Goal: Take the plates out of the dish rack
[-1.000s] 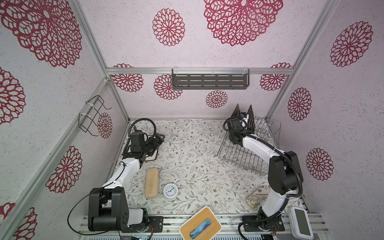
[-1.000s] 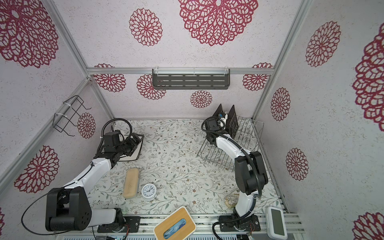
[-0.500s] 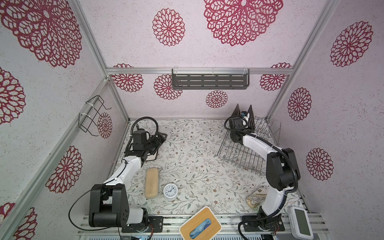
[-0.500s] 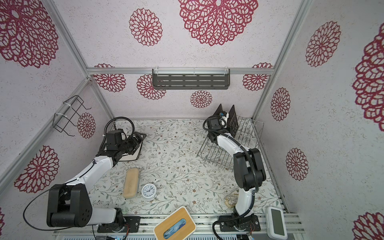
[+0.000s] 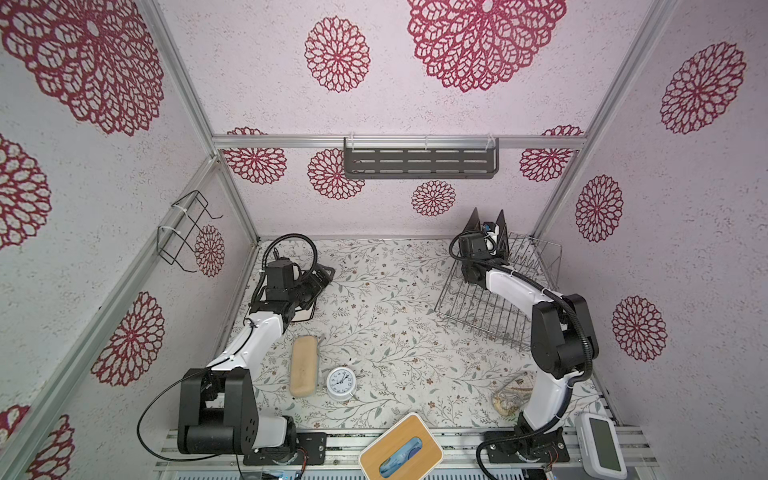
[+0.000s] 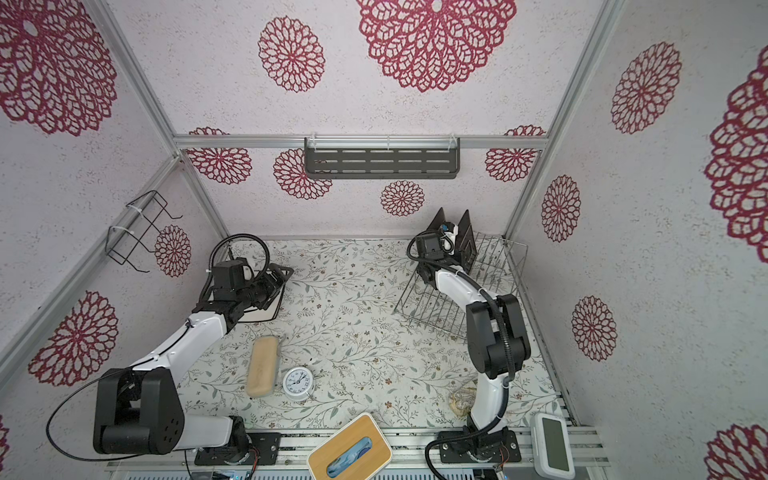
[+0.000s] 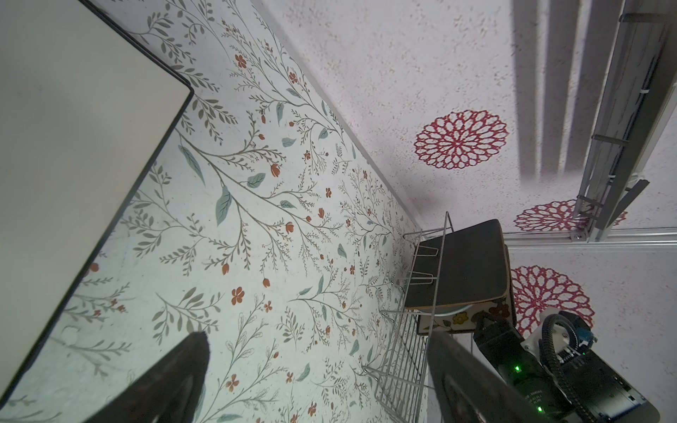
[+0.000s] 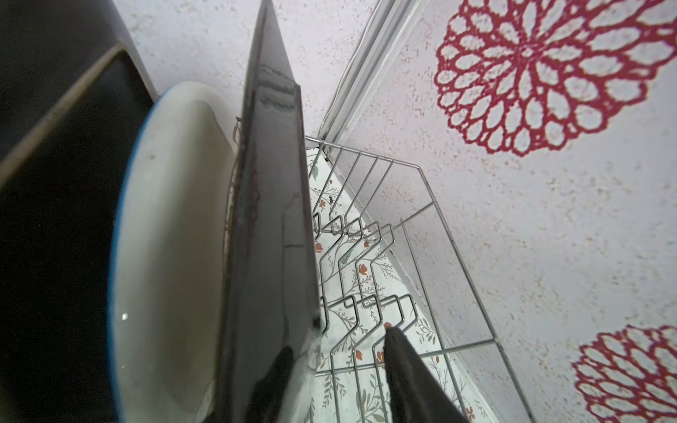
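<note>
The silver dish rack [image 5: 490, 316] [image 6: 436, 316] stands at the back right. Two dark plates [image 5: 473, 224] [image 5: 500, 232] stand upright at its far end. My right gripper [image 5: 492, 239] [image 8: 329, 351] straddles the edge of one dark plate [image 8: 271, 219]. Its visible finger [image 8: 410, 377] stands a little apart from that plate; the other finger is hidden. A round white plate [image 8: 168, 238] stands just behind it. A white plate with a black rim [image 5: 303, 313] [image 7: 73, 146] lies flat at the back left. My left gripper [image 5: 322, 276] [image 7: 318, 366] hovers open and empty beside it.
A tan oblong case [image 5: 303, 365] and a small alarm clock [image 5: 340, 382] lie at the front left. A wood-topped tissue box [image 5: 401, 453] and a white device [image 5: 602, 449] sit on the front rail. A grey shelf [image 5: 419, 162] and a black wire basket [image 5: 183, 232] hang on the walls.
My right gripper's jaws have narrowed around the dark plate's edge. My left gripper has drifted to the right, away from the white plate, and stays open.
</note>
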You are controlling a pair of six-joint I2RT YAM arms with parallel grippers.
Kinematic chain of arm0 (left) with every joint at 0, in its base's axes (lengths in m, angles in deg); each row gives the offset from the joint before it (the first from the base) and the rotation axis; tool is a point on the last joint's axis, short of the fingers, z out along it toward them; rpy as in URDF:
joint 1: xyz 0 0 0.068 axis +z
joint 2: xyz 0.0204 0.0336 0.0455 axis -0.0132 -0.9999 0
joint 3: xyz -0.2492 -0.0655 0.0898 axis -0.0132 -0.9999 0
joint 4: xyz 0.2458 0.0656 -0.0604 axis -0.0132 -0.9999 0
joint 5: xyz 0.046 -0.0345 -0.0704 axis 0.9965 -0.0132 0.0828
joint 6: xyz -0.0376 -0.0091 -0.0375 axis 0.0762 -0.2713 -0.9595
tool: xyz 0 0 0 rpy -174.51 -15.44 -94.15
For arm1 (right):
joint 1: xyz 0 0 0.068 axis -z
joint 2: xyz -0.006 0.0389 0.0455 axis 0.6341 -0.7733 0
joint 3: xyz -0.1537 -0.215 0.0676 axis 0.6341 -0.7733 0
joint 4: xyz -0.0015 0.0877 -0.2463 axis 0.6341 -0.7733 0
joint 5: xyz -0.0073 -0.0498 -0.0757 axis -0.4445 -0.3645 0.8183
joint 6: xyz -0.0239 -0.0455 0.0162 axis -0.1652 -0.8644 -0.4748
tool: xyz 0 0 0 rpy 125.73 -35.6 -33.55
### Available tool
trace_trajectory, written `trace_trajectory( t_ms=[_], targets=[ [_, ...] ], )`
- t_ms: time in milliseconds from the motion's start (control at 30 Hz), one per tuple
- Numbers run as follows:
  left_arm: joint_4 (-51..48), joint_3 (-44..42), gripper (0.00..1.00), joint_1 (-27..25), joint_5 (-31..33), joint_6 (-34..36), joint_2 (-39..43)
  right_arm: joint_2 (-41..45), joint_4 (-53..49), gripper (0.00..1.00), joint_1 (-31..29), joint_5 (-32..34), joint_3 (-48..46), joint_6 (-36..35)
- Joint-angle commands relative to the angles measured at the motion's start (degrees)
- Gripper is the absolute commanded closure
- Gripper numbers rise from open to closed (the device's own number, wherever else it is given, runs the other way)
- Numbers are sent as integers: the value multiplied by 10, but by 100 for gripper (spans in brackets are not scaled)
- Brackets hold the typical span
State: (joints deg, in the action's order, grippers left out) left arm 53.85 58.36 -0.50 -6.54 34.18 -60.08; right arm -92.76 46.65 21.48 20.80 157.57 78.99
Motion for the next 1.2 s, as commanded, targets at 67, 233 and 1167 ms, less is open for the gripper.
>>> trace_trajectory(
  t_ms=[67,233,1167],
  targets=[
    [4,12,3,-5,-2,8,-5,-3,31,60,7,-7,25,-22],
    [3,14,3,-5,-3,7,-6,-6,40,63,10,-12,28,-29],
    [4,16,3,-5,-4,7,-9,-13,44,82,11,-16,26,-30]
  ],
)
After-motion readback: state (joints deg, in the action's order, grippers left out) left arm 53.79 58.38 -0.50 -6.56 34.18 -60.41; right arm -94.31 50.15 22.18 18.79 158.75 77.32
